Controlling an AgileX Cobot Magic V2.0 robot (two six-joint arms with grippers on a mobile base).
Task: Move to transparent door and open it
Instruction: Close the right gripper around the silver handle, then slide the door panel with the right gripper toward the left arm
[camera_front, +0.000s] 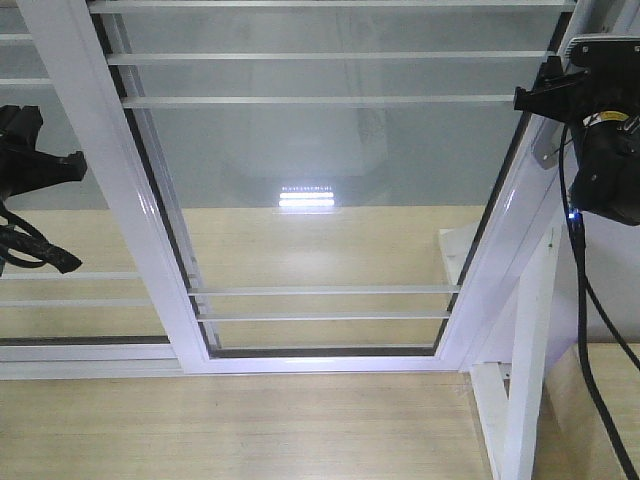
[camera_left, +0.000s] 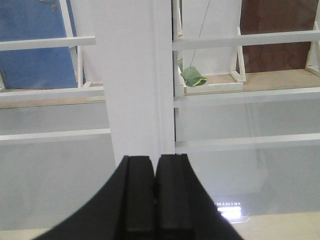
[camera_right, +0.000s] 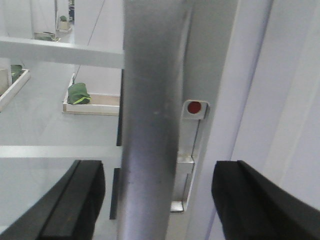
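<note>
Transparent door (camera_front: 320, 180): white-framed glass. Right gripper (camera_right: 160, 200): released, jaws either side of grey pull handle (camera_right: 150, 100), apart from it; left gripper (camera_left: 155, 195): clenched on nothing, facing white stile (camera_left: 132, 75).

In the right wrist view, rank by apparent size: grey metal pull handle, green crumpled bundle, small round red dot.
Largest: grey metal pull handle, partly because it is nearest the camera.
Then: green crumpled bundle.
Smallest: small round red dot.

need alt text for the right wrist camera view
The right gripper is open, one black finger on either side of the upright grey pull handle, not yet closed on it. Behind the handle, the white frame carries a metal plate with a red dot, and through the glass a green bag lies on a white tray.
</note>
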